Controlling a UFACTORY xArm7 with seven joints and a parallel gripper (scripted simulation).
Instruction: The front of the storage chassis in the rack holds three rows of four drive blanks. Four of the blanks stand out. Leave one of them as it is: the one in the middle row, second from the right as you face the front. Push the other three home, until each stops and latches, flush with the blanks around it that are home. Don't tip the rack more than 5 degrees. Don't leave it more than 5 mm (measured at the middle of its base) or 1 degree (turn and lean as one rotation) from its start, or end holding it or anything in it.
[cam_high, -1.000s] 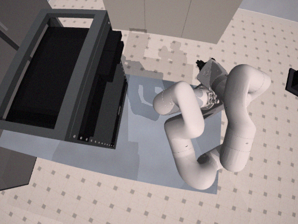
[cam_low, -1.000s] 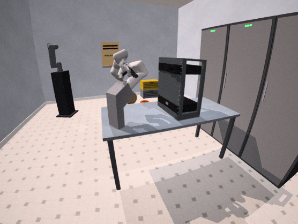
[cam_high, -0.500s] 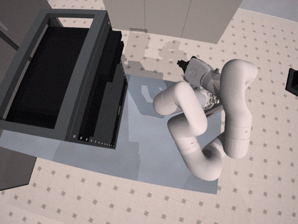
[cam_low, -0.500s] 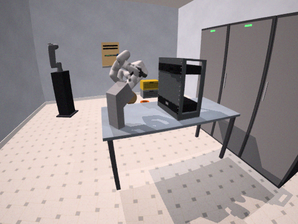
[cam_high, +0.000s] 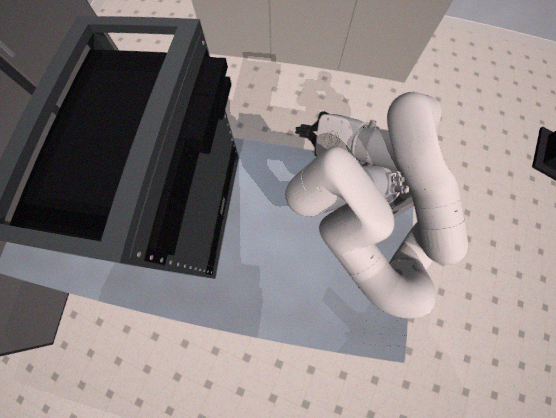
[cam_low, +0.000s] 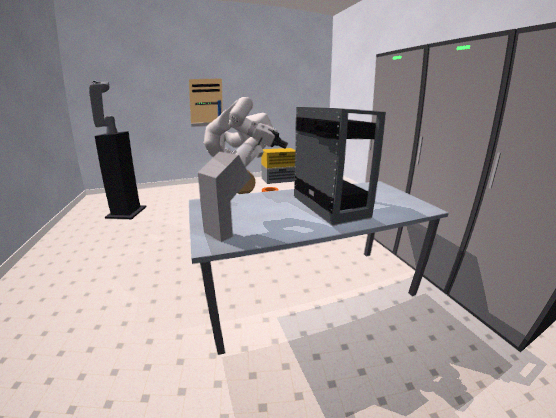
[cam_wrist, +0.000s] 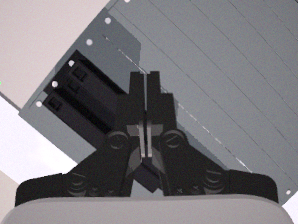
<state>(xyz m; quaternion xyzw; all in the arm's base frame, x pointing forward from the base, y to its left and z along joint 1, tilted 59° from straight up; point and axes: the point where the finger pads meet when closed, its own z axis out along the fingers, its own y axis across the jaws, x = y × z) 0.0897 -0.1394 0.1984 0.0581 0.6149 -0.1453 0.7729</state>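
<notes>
The grey rack (cam_high: 114, 220) (cam_low: 352, 216) (cam_wrist: 220, 95) stands upright on the table. Its dark storage chassis (cam_low: 314, 126) is near the top of the front. Black drive blanks (cam_high: 217, 70) (cam_wrist: 95, 116) jut from the front in the top view; at lower left in the wrist view, dark blanks show small square details on their ends. Which rows and columns stand out cannot be told, as the fingers hide part of the chassis. My gripper (cam_high: 300, 131) (cam_low: 286, 145) (cam_wrist: 145, 89) is shut and empty, in front of the rack with a gap between.
The blue table (cam_high: 295, 310) (cam_low: 405, 202) carries the rack and the arm's grey pedestal (cam_low: 215, 207). Tall cabinets (cam_low: 460, 150) stand behind the rack. Grey panels (cam_wrist: 250, 45) with rows of bolt holes fill the rack front beside the chassis.
</notes>
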